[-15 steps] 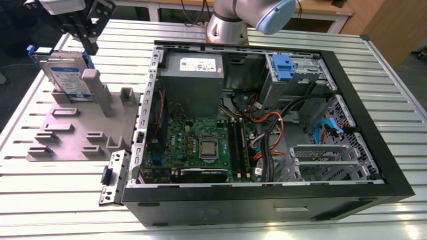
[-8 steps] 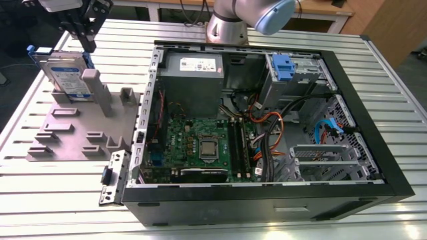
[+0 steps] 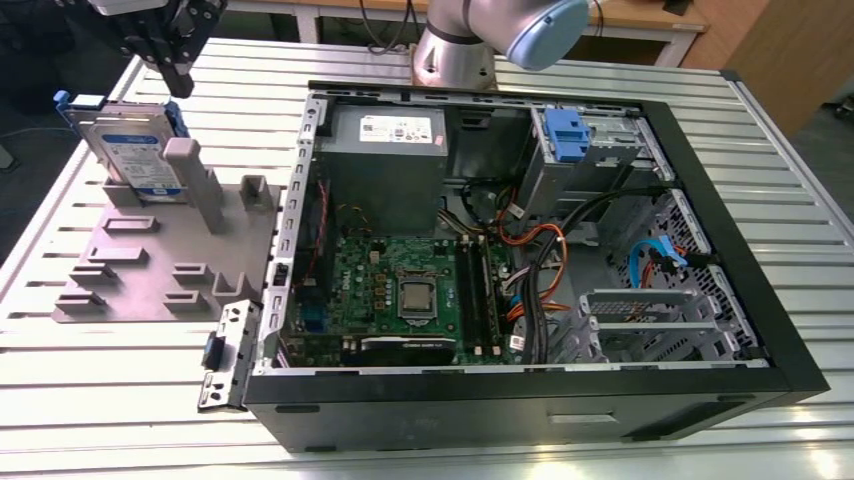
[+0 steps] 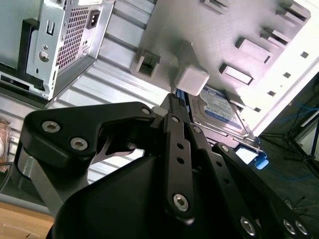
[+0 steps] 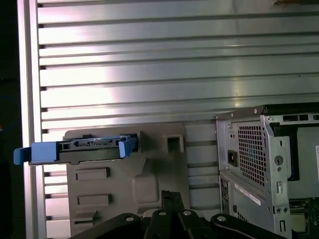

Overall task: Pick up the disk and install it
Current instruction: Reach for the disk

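Blue-framed disk (image 3: 134,150) stands on edge in the grey holder (image 3: 134,272), beside the open computer case (image 3: 534,412) — not yet picked. Above it the gripper (image 3: 176,80) hovers, jaws pinched together, empty — grasping likely calls for opening and descending first.

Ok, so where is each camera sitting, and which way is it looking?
Exterior view: off the arm, high up, looking down on the slatted table, open computer case and grey holder; the arm and gripper show.
First wrist view: on the arm, looking down past the gripper at the disk standing in the holder.
Second wrist view: on the arm, looking along the gripper toward the disk.
Shared: all three show the disk, holder, gripper and case.
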Robot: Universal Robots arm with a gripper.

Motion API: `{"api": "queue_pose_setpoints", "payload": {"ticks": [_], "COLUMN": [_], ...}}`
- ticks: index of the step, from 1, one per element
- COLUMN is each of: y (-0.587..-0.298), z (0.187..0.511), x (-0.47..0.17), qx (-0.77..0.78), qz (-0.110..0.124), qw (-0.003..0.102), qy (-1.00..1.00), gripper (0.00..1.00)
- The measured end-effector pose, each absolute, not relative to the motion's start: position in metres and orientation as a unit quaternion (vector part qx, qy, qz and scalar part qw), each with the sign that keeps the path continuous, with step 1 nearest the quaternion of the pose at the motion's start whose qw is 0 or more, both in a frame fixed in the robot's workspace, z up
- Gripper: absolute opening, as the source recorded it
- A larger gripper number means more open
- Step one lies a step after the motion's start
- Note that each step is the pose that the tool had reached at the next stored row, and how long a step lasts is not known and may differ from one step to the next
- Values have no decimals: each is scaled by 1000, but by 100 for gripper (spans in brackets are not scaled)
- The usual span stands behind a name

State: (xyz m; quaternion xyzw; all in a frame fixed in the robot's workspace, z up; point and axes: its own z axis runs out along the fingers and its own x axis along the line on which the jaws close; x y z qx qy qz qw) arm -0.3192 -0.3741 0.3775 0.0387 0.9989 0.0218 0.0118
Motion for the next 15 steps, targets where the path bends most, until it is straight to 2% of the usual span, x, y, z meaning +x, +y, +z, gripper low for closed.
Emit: {"api": "queue_pose_setpoints", "payload": {"ticks": [15], "y": [-371], "z": [377], "x": [-322], "qx": [39], "qz": [22], "qw": [12], "qy": [999], "gripper": [11]}}
